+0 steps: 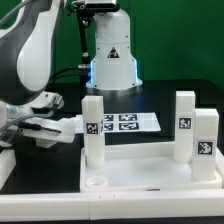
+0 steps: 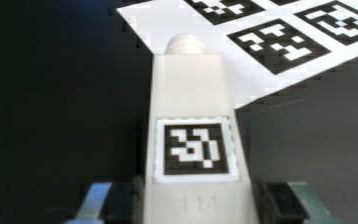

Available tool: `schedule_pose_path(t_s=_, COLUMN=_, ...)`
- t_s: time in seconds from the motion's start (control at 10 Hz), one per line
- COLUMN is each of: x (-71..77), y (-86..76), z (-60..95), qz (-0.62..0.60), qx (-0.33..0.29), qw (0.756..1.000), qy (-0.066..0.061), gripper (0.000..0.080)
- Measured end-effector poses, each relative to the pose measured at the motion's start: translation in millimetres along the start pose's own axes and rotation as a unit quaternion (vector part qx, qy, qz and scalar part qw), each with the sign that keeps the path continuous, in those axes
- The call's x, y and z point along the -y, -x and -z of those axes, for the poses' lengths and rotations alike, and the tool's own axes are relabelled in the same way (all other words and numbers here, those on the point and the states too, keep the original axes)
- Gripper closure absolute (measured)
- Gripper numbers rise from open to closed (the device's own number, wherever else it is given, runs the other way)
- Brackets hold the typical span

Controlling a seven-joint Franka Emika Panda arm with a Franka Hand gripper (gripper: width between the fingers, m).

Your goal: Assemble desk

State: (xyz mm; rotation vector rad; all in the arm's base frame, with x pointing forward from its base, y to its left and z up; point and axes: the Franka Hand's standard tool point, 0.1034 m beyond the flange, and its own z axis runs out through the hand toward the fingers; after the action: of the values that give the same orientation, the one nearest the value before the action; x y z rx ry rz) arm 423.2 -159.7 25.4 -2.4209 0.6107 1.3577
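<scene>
A white desk leg (image 2: 194, 110) with a square tag lies lengthwise between my gripper's (image 2: 195, 200) fingers (image 2: 105, 200), which sit close against both of its long sides. Its rounded tip points toward the marker board (image 2: 282, 35). In the exterior view the gripper (image 1: 52, 125) reaches in from the left, level and low over the black table, with that leg (image 1: 68, 125) sticking out of it. The white tabletop (image 1: 140, 178) lies flat at the front. One leg (image 1: 93, 128) stands upright at its far left and two legs (image 1: 185, 122) (image 1: 205, 142) at its right.
The marker board (image 1: 125, 122) lies flat behind the tabletop, just past the held leg's tip. The robot's white base (image 1: 110, 55) rises at the back. A round hole (image 1: 97, 182) shows in the tabletop near the left upright leg.
</scene>
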Motion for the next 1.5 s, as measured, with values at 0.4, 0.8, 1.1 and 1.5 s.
schedule_pose_path(t_s=0.4, x=30.9, y=26.5, z=69.4, qz=0.087, qx=-0.151, qw=0.984, qy=0.022, gripper=0.0515)
schedule_pose_path(t_s=0.8, x=42.8, y=32.9, z=107.8, qz=0.114, qx=-0.269, qw=0.956, qy=0.031, gripper=0.0515)
schedule_pose_path(t_s=1.1, x=57.3, y=45.9, z=137.6, qz=0.144, qx=-0.391, qw=0.908, qy=0.046, gripper=0.0515)
schedule_pose_path(t_s=1.5, x=103.2, y=49.9, z=172.1, qz=0.158, qx=-0.526, qw=0.833, qy=0.063, gripper=0.0515)
